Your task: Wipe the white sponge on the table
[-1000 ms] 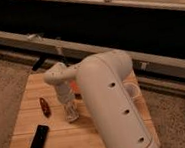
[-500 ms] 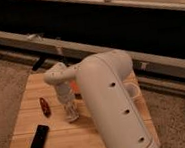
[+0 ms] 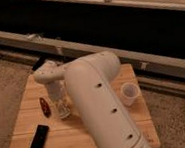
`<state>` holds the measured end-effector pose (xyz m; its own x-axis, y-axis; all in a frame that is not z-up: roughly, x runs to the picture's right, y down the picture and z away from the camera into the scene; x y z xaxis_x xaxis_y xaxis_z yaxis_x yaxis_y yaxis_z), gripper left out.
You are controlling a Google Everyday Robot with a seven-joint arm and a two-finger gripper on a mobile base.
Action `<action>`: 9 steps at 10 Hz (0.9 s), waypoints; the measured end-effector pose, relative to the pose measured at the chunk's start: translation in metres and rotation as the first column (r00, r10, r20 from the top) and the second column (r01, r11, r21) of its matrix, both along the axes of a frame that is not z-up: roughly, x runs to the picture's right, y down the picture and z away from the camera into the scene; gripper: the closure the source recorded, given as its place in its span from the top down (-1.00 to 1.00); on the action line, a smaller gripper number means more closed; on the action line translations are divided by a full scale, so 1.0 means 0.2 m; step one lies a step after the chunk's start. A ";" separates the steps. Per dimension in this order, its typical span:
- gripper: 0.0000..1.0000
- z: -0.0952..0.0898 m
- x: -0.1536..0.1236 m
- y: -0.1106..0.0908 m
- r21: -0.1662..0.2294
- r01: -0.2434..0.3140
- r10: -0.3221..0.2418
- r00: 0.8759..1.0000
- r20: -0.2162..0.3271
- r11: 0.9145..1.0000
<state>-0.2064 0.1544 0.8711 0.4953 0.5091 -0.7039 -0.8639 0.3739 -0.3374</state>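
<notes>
Sponge [image 3: 64, 112] sits under my gripper [image 3: 63, 108], fingers closed tight around it, left of centre on the table [image 3: 131, 71]. Sweeping left risks knocking the red item [image 3: 45, 106] or the phone [image 3: 39, 137] off the edge.

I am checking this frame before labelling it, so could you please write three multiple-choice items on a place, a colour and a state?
1. Where does the gripper reach?
A. Down onto the light wooden plank table
B. Over the floor
C. Above the wall rail

2. What colour is the small elongated object left of the gripper?
A. Green
B. Red
C. Blue

3. How does the round white cup stand?
A. Tipped over
B. Stacked on the flat black phone
C. Upright

Answers: A, the arm descends to the tabletop; B, it looks red; C, its open mouth faces up.
</notes>
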 end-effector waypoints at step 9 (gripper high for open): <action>-0.66 -0.12 -0.15 0.19 -0.031 0.078 -0.075 0.994 0.085 0.996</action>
<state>-0.2362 0.1914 0.8465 0.5898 0.4437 -0.6747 -0.8013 0.4250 -0.4210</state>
